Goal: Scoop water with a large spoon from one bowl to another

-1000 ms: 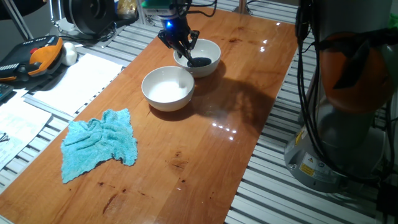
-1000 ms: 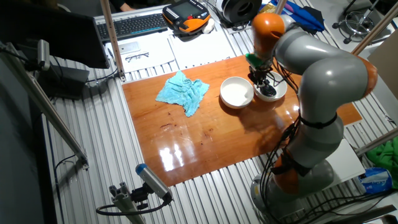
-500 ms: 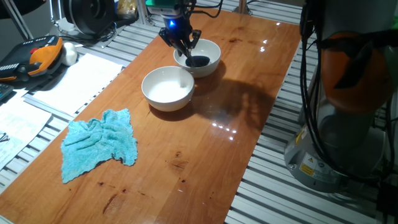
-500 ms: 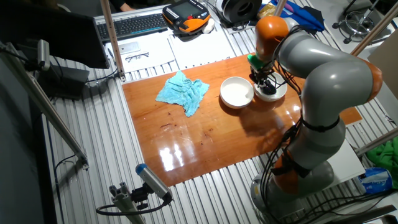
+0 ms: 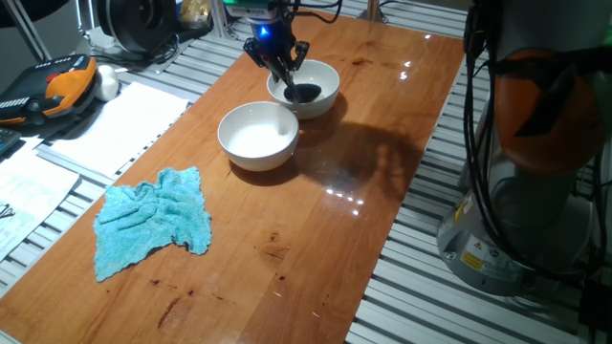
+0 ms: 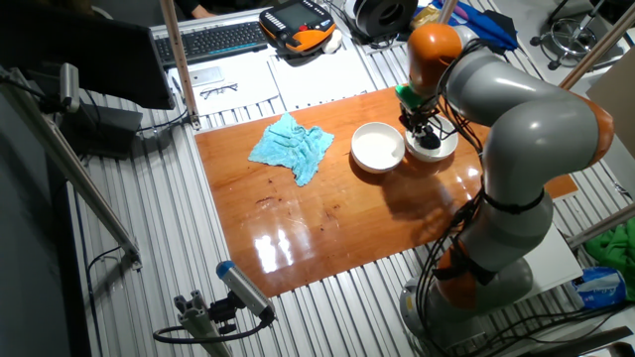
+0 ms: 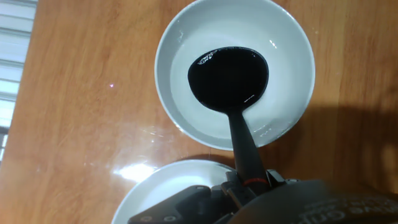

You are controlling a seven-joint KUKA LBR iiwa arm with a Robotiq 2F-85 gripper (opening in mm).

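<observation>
Over the far bowl [image 7: 292, 43], fingers [image 5: 276, 59] clamped on large spoon [image 7: 227, 78], scoop inside.

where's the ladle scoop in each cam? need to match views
One fixed view: large spoon scoop top centre, inside the far bowl.
The other fixed view: upper right, at that bowl, under the arm; scoop barely visible.
Hand view: scoop centre, over the bowl.
Shared landmark: that white bowl.

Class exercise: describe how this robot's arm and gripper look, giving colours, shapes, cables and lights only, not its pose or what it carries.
The arm is built of thick, rounded grey segments joined by orange bands. Black cables run down beside its base. The gripper is small and black with thin dark fingers, and a blue light glows on its body. In the hand view, its underside shows as a dark blurred housing.
</observation>
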